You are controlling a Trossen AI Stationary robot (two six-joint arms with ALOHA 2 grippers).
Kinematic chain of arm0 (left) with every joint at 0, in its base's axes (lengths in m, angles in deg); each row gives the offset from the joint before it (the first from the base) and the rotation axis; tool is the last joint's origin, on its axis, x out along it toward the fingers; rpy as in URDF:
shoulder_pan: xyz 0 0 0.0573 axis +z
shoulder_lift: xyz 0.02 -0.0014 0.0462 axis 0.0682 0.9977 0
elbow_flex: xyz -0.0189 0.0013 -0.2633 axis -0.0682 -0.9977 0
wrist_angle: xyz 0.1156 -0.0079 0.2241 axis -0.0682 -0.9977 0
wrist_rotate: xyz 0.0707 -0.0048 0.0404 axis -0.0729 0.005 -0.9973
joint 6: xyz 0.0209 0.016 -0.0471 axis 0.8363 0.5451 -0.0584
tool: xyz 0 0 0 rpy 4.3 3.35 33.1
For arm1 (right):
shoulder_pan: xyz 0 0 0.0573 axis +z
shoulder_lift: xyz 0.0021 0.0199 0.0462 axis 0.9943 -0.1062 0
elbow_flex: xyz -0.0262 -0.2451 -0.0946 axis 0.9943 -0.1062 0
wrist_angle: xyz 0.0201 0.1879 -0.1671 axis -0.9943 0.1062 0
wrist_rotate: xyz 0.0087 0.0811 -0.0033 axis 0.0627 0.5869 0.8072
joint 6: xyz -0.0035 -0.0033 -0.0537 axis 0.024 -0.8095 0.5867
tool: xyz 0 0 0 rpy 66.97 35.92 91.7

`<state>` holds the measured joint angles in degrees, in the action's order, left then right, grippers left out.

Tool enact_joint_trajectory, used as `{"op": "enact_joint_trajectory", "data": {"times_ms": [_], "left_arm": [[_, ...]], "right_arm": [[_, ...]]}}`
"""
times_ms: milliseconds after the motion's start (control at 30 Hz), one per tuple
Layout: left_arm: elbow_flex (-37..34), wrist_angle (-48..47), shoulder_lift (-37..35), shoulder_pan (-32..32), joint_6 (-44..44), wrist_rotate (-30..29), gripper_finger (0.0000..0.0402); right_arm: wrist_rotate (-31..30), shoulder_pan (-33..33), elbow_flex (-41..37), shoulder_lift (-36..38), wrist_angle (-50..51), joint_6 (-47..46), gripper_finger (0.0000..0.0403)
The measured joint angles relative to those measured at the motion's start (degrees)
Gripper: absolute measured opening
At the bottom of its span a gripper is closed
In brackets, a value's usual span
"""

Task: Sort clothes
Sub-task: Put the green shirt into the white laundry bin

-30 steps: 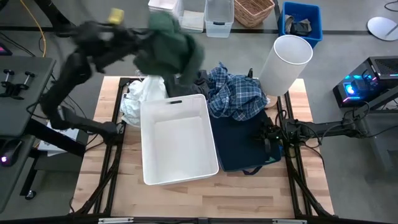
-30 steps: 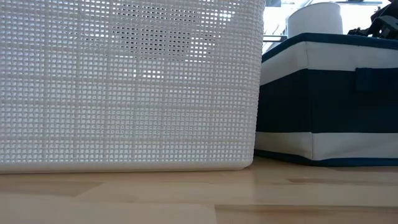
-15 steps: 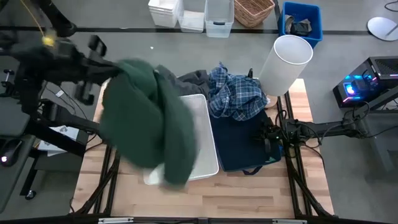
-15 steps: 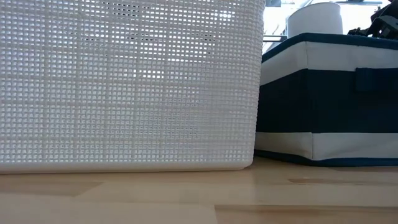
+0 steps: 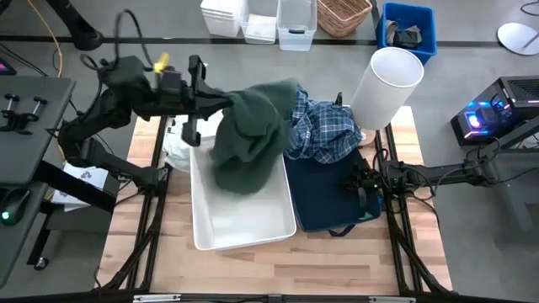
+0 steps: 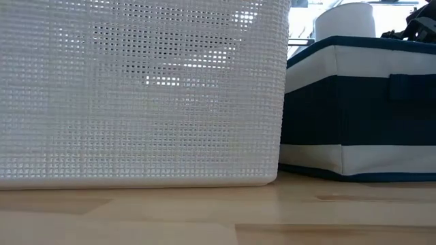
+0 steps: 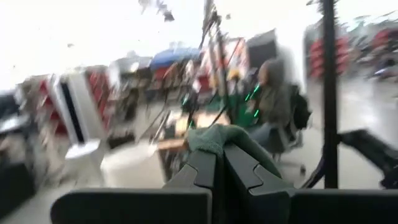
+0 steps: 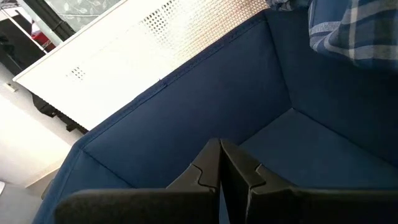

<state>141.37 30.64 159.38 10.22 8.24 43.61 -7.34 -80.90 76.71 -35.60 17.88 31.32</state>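
Note:
My left gripper [image 5: 221, 105] is shut on the dark green garment [image 5: 249, 136], which hangs over the far half of the white plastic bin [image 5: 246, 220]. The blue-and-white plaid shirt [image 5: 324, 126] is draped over the far end of the navy blue bin [image 5: 330, 202]. A white garment [image 5: 177, 141] lies on the table left of the white bin. The dark grey garment is hidden. My right gripper [image 5: 362, 192] is shut and empty at the navy bin's right wall, inside the bin [image 8: 221, 155]. My left gripper pinches a bunched fold of the green garment [image 7: 214, 138] between its two fingers. The fingers reach level from the table's left side. The garment hangs below and to the right of them, slack, over the white bin; whether its lower end touches the bin I cannot tell.
A tall white cylinder [image 5: 386, 86] stands at the table's far right. Small bins, a wicker basket and a blue crate [image 5: 409, 27] stand on the floor beyond the table. The low view shows the white bin's mesh wall [image 6: 136, 95] and the navy bin [image 6: 354, 116]. A seated person [image 7: 273, 93] shows in the room.
My left gripper has swung the green garment from above the far pile toward the table's left and near side, where it flared out over the white bin, then back toward the right. The garment now hangs bunched over the bin's far half.

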Motion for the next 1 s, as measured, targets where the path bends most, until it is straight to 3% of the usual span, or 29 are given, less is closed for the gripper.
{"op": "enact_joint_trajectory", "data": {"times_ms": [167,467,767,867,1000], "left_arm": [[0.0,-4.2,-0.9,0.0,-2.7,1.0,0.0000],[-0.1,-16.8,-4.5,-1.2,-15.7,0.1,0.0000],[-0.7,-25.6,-8.1,-2.6,-21.0,-10.2,0.0000],[-4.3,-25.0,-6.1,-2.6,-21.4,-8.4,0.0000],[-9.4,-20.3,-2.9,-2.6,-22.5,-0.8,0.0000]], "right_arm": [[0.0,0.0,0.0,0.0,0.0,0.0,0.0000],[0.0,0.0,0.0,0.0,0.0,0.0,0.0000],[0.0,0.0,0.0,0.0,0.0,0.0,0.0000],[0.0,0.0,0.0,0.0,0.0,0.0,0.0000],[0.0,0.0,0.0,0.0,0.0,0.0,0.0000]]}}
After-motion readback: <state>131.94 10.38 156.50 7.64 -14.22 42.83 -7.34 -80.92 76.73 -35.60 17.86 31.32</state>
